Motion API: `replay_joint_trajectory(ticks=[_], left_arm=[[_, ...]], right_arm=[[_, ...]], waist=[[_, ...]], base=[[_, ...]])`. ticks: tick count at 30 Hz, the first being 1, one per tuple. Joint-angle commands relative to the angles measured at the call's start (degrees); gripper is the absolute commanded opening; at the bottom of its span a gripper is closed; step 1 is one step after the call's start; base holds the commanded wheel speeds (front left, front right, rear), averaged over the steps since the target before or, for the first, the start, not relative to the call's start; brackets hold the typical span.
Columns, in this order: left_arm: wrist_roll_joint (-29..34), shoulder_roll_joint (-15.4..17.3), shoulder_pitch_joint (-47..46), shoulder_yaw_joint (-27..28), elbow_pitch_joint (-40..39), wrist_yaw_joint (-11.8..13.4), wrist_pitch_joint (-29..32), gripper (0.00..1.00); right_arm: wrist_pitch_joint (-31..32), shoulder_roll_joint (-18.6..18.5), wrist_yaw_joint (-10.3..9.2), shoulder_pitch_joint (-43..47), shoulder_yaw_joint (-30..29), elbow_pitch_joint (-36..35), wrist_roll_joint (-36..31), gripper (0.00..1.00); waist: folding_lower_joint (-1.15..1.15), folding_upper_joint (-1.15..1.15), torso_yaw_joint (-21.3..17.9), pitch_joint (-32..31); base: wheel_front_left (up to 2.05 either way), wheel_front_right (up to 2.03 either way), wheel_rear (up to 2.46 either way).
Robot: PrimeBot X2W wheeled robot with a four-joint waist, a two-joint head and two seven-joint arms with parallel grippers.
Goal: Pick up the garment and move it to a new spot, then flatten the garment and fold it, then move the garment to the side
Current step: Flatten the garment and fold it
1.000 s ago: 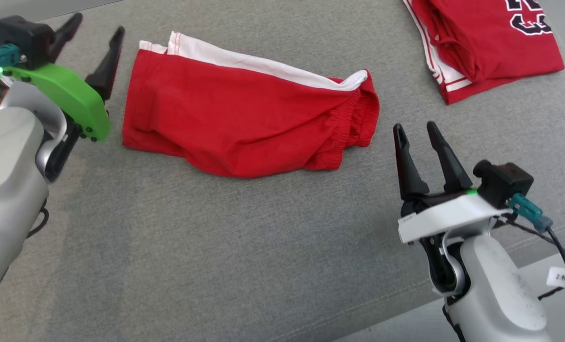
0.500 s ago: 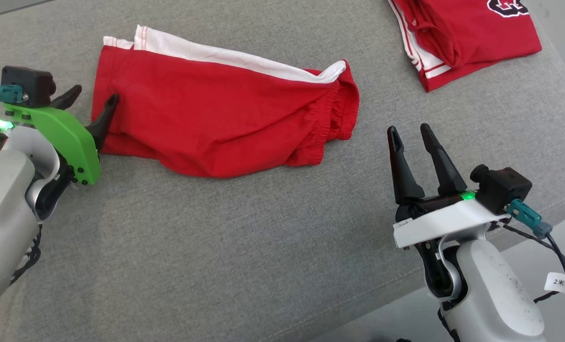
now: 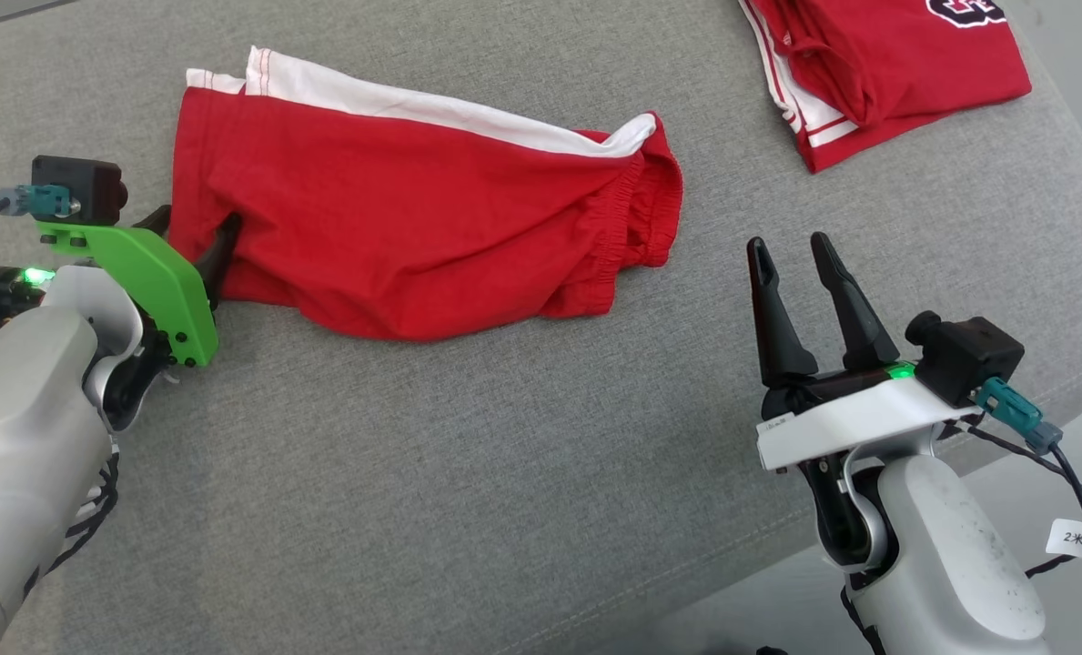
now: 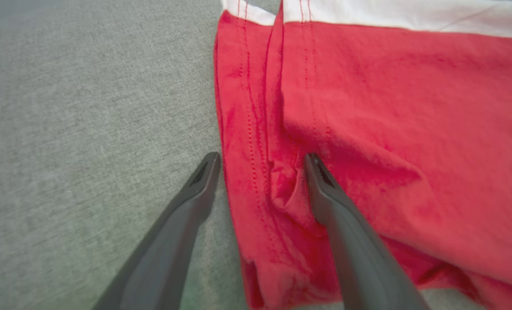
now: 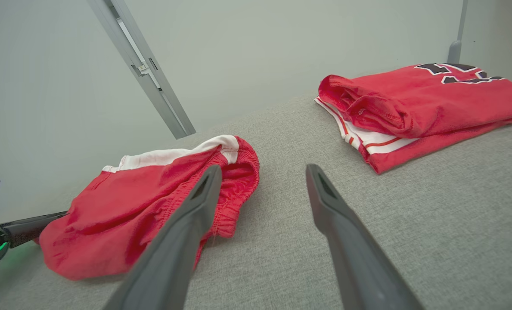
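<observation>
The red shorts (image 3: 413, 236) are laid on the grey upholstered surface (image 3: 468, 473), with a folded red jersey (image 3: 886, 64) set well apart at the far right. The left pincer (image 3: 193, 226) is held spread across their left hem, one finger pressed on the red cloth, the other over the grey beside it. The right pincer (image 3: 788, 244) is held spread and empty near the elastic waistband.

Support surface: grey woven cushion (image 3: 468, 473), rounded at its near edge. Lying directly on it: crumpled red shorts (image 3: 413, 227) with a white band, their hem between the left gripper's (image 3: 197, 220) fingers; a folded red jersey (image 3: 877, 64) well beyond the right gripper (image 3: 788, 242), apart from the shorts.
</observation>
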Motion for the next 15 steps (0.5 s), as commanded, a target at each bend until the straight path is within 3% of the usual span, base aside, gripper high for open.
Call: replay_joint_trajectory(ticks=[1, 2, 15], left_arm=[[-0.39, -1.16, 2.9, -0.76, 1.06, 0.09, 1.26, 0.15], [-0.5, -1.63, 3.01, -0.91, 1.67, 0.09, 1.27, 0.0], [-1.24, -5.82, 3.7, -0.55, 4.23, 0.09, -7.63, 0.0]], right_arm=[[-0.13, -0.01, -0.11, -0.31, -0.19, 0.15, -0.42, 1.0], [-0.13, -0.01, -0.11, -0.25, -0.3, 0.19, -0.55, 1.0], [-0.14, -0.04, -0.11, 2.63, -2.41, 1.44, -2.72, 1.0]], waist=[[0.0, 0.0, 0.26, -0.18], [0.0, 0.0, 0.39, -0.27], [0.0, 0.0, 3.59, -5.63]], base=[[0.0, 0.0, 0.0], [0.0, 0.0, 0.0], [0.0, 0.0, 0.0]])
